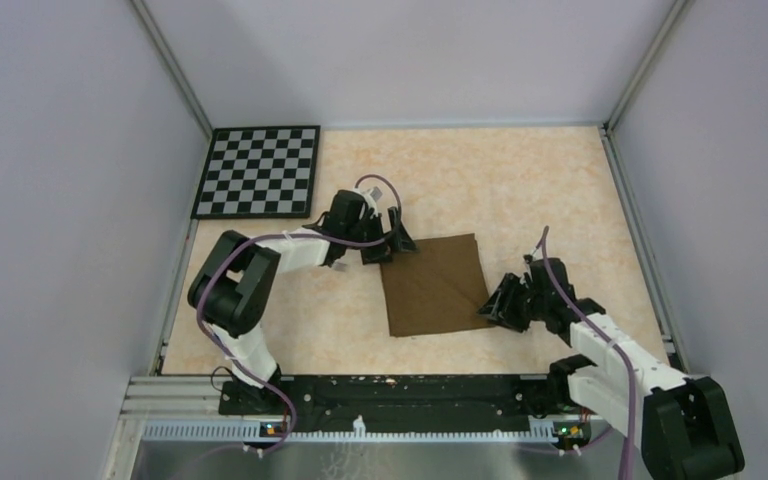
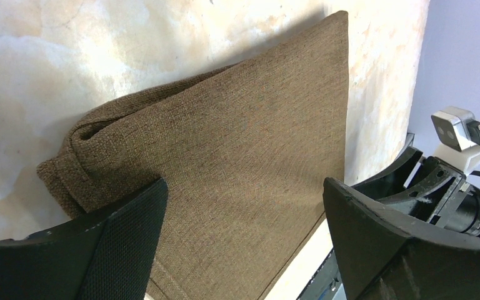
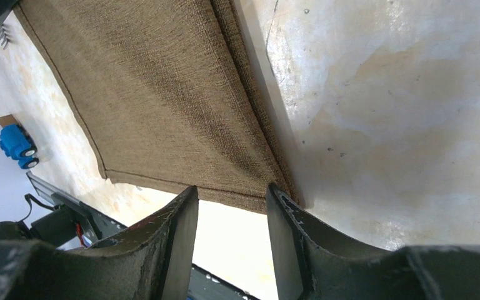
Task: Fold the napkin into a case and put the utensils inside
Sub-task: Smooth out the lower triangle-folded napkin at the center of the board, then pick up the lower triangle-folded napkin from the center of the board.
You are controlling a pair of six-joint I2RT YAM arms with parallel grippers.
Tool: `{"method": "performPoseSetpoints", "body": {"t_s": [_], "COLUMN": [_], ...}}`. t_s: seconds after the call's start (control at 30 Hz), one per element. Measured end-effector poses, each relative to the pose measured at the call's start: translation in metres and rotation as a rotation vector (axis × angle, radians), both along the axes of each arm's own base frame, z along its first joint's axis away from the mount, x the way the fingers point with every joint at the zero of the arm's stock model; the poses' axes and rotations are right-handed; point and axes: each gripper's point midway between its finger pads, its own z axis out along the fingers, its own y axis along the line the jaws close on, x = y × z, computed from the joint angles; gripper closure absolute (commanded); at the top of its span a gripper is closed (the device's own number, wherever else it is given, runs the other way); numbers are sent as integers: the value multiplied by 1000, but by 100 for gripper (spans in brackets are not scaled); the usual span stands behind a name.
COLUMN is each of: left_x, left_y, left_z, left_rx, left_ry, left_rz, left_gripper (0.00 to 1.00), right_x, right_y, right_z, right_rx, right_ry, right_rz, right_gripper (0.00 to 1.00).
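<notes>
From above, the dark brown square cloth napkin (image 1: 435, 285) lies mid-table, doubled over. The left gripper (image 1: 390, 243) is at its far left corner and the right gripper (image 1: 497, 303) at its right edge.

Left wrist: jaws spread wide over the layered corner.

Right wrist: jaws half-parted at the near corner, pinching nothing.

The folding step looks unfinished. The next move likely calls for closing on a corner and carrying it across. A fork's tines show.
</notes>
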Motion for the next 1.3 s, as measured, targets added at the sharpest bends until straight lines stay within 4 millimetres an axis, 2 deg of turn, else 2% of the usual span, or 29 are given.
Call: {"method": "performPoseSetpoints", "body": {"t_s": [0.07,0.13,0.27,0.33,0.37,0.4,0.47,0.53,0.6,0.67,0.73,0.8,0.87,0.97,1.03,1.13,1.3], "left_x": [-4,-7,-12,-16,-17,-19,-19,-21,-24,-30,-39,-49,-59,-71,-76,-78,-80], "left_y": [4,10,27,40,49,56,77,99,122,146,166,184,200,215,221,224,225], "left_z": [9,28,93,126,141,152,171,179,180,179,182,191,208,229,235,231,214], "left_rx": [11,20,18,17,21,25,51,94,151,211,253,273,268,240,233,248,286], "left_ry": [-6,-37,-192,-278,-322,-352,-414,-445,-458,-471,-498,-539,-595,-663,-683,-677,-641], "left_rz": [4,15,57,88,112,133,196,269,349,435,506,569,631,695,719,725,708], "left_gripper": [1,1,1,1,1,1,1,1,1,1,1,1,1,1,1,1,1], "right_x": [3,11,32,39,43,47,51,49,42,29,8,-13,-26,-33,-34,-34,-33], "right_y": [-1,-5,-18,-19,-18,-13,10,45,89,128,150,162,170,186,196,200,188], "right_z": [0,1,7,19,27,36,62,85,94,82,62,40,26,16,12,10,7], "right_rx": [-10,-30,-124,-161,-182,-193,-221,-247,-267,-291,-320,-377,-433,-496,-533,-588,-662], "right_ry": [7,13,17,-13,-38,-65,-141,-187,-195,-166,-106,-26,30,58,55,49,63], "right_rz": [-2,-12,-9,24,46,77,190,337,491,615,700,764,799,816,818,815,801], "right_gripper": [55,54,54,50,45,41,39,38,38,38,39,42,44,46,46,46,46]}}
